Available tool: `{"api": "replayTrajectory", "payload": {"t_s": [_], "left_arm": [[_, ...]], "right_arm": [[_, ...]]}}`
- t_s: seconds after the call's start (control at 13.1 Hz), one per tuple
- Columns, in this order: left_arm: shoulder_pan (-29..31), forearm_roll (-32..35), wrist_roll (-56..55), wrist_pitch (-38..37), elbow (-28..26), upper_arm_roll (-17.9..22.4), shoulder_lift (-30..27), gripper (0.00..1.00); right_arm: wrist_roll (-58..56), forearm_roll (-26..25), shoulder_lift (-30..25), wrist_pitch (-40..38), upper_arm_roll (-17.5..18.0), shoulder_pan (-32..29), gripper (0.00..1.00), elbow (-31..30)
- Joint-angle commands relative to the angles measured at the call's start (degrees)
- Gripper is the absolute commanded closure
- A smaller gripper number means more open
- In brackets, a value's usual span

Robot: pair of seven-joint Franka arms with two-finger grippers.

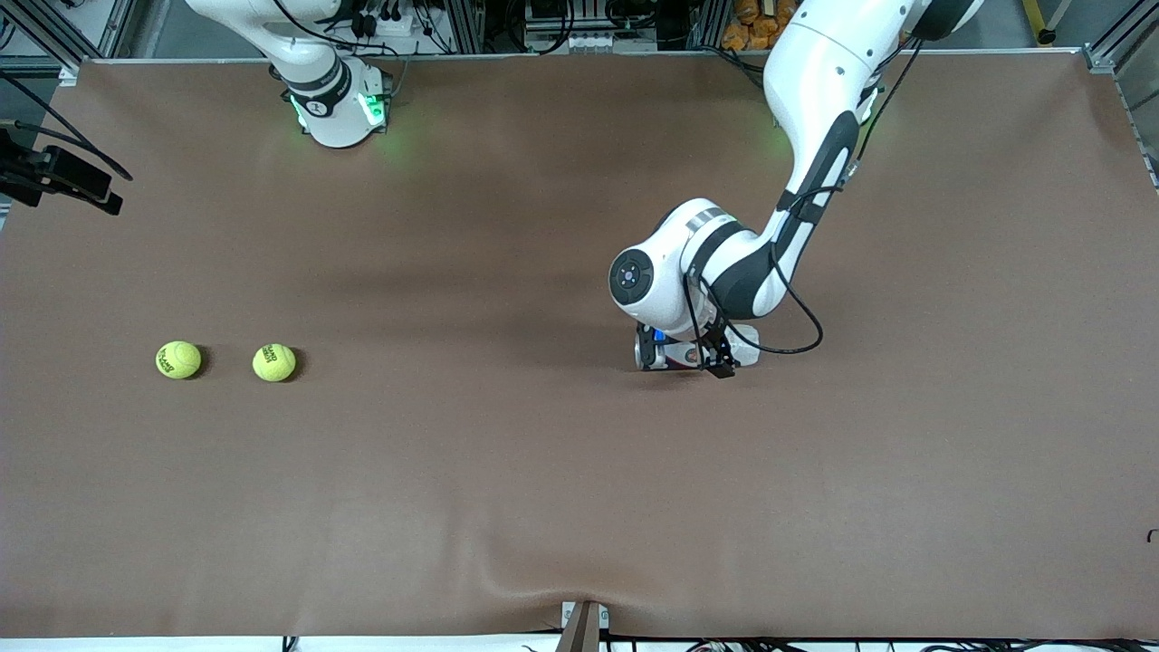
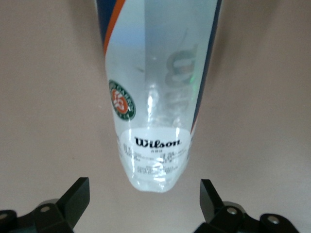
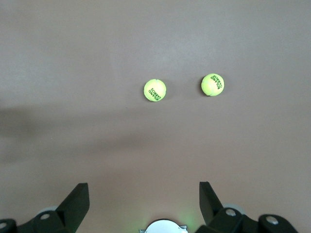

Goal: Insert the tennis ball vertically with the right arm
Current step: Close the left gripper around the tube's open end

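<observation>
Right wrist view shows the right gripper [image 3: 144, 204] spread wide and empty, high over two yellow-green printed tennis balls [image 3: 155, 90] side by side on the brown table [image 1: 507, 471], while the left wrist view shows the left gripper [image 2: 145, 201], open, straddling a clear Wilson tube [image 2: 158, 97] lying lengthwise away from it.

- A robotics lab: two white arms bolted at a brown-covered table [image 1: 507, 507].
- Aluminium framing [image 1: 1109, 50] and bundled cables [image 1: 380, 18] line the table's edge.
</observation>
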Motion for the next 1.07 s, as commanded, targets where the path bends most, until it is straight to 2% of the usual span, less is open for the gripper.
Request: {"api": "replayTrajectory", "payload": {"t_s": [0.0, 1.0], "left_arm": [[0.1, 1.1, 0.4, 0.4, 0.7, 0.0, 0.9, 0.0], [0.3, 1.0, 0.0, 3.7, 0.6, 0.5, 4.6, 0.0]], "right_arm": [[-0.6, 1.0, 0.2, -1.1, 0.9, -1.4, 0.0, 1.0], [-0.6, 0.9, 0.1, -3.0, 0.6, -1.5, 0.0, 1.0]]}}
